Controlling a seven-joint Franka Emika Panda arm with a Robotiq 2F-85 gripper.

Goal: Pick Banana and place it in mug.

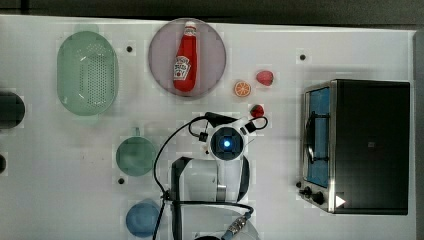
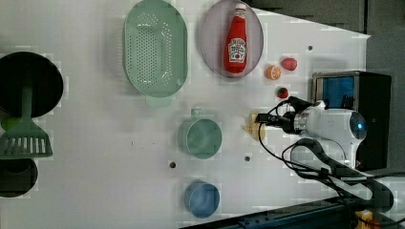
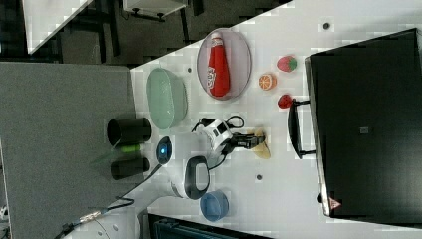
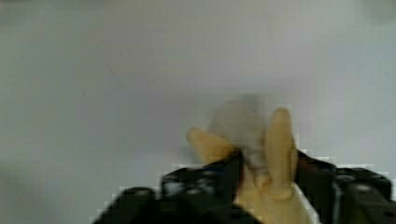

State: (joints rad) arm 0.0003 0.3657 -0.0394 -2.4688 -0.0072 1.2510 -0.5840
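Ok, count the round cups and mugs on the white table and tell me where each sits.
2. In the left view, the sage-green mug sits just below the green basket, and the blue cup sits below the mug, near the table's edge. None seems hidden.

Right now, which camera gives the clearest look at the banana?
The wrist view: the banana is close up, sitting between the gripper's fingers. In the left view it's a small pale shape at the fingertips, and likewise in the right view. In the top view the arm covers it.
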